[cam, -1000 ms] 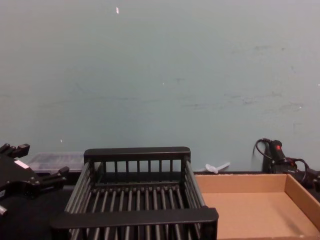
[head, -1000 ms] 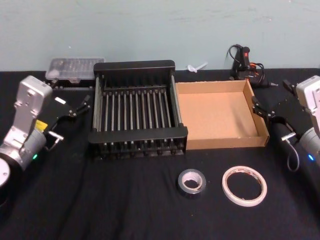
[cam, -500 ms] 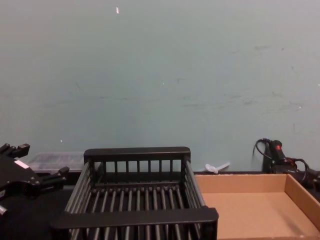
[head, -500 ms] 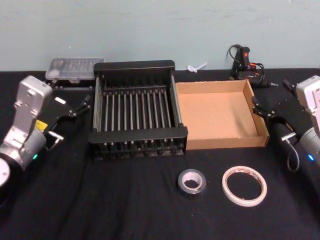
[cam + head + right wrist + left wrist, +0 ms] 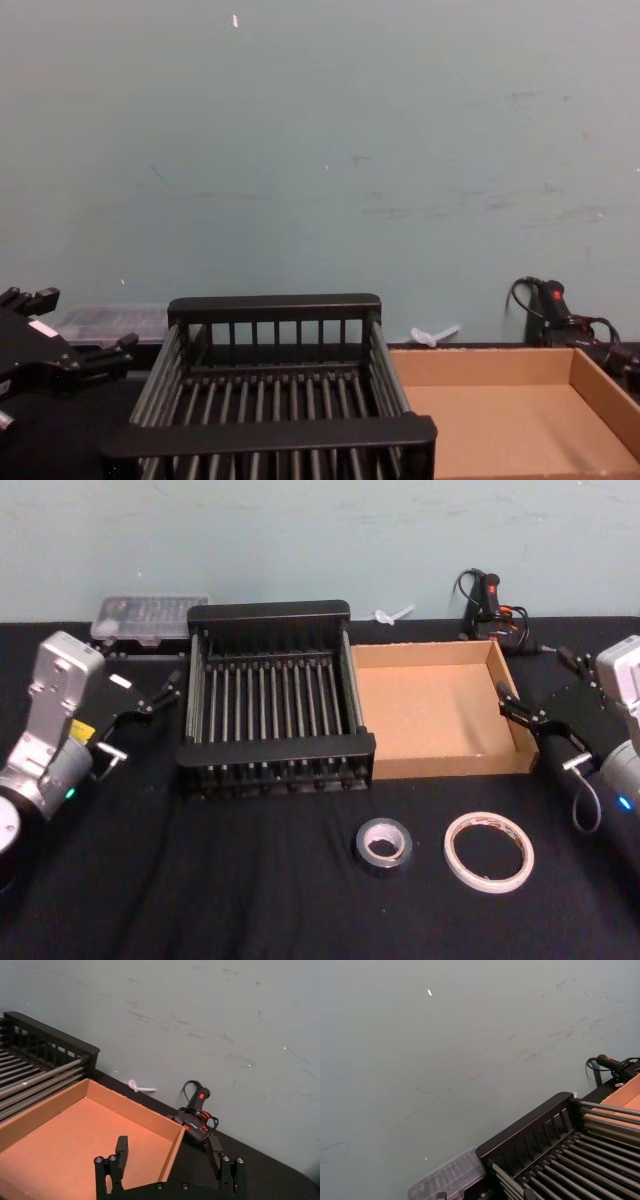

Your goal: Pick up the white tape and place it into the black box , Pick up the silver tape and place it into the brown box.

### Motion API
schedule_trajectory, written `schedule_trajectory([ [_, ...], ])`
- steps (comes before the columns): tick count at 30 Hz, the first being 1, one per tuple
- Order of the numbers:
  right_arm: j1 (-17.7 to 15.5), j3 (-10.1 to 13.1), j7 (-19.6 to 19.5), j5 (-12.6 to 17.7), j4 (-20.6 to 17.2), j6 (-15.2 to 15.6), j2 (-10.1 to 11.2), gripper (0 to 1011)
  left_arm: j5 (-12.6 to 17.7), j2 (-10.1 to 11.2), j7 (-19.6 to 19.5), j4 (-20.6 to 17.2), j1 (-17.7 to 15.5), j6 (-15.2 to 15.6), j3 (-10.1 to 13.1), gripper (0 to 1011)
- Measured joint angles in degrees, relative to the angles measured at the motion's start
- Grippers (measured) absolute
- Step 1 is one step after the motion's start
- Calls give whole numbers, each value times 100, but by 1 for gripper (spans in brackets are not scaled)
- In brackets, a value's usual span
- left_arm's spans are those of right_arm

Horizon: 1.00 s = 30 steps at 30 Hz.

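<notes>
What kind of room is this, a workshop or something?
Likely a robot test bench or small workshop, not a home. A black-covered table stands against a bare, scuffed wall, with a clear case of tool bits and a corded hand tool at the back, and two tape rolls laid out.

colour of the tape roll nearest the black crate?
Dark grey-silver with a pale inner core: the silver tape, clearest in the head view.
</notes>
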Motion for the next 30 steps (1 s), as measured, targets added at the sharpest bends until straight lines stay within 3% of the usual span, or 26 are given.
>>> schedule_trajectory([
  [14, -697, 331, 332, 421, -828, 432, 172, 1002, 0, 0, 0, 0, 0, 0, 0, 1001],
  [30, -1488, 618, 527, 792, -1493, 1228, 266, 1000, 0, 0, 0, 0, 0, 0, 0, 1001],
])
